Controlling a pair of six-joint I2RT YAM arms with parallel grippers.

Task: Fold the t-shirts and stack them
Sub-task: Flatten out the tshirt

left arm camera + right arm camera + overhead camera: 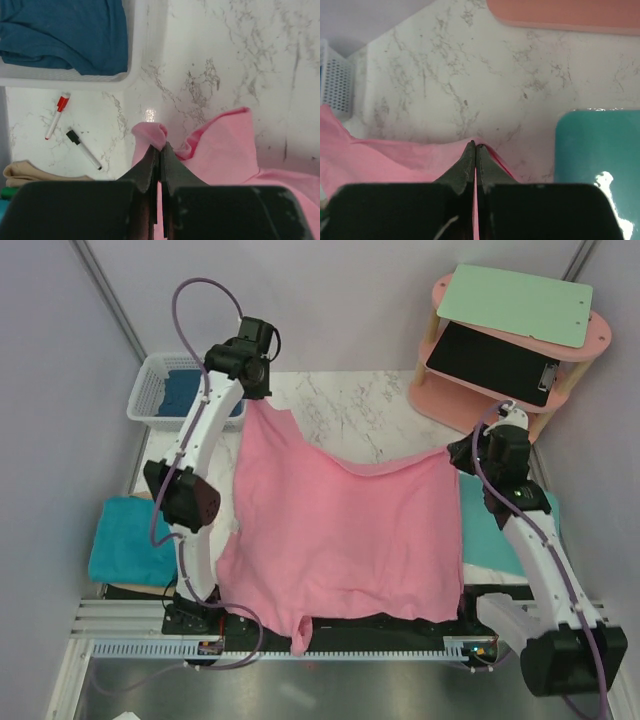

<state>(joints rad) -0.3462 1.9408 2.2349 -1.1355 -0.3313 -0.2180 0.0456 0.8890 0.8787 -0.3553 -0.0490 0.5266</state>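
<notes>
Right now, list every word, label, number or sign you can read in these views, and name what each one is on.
No readable text in any view.
Red-capped marker and black-capped marker: any print on the barrels is too small to read.
Pink shirt, green clipboard, black clipboard, white basket: no lettering visible.

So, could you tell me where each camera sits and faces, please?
Top external: above and behind the bases, looking down at the table; both arms show.
Left wrist: on the left arm, facing the white basket past shut jaws.
Right wrist: on the right arm, facing the pink shelf past shut jaws.
All share the pink t-shirt.
</notes>
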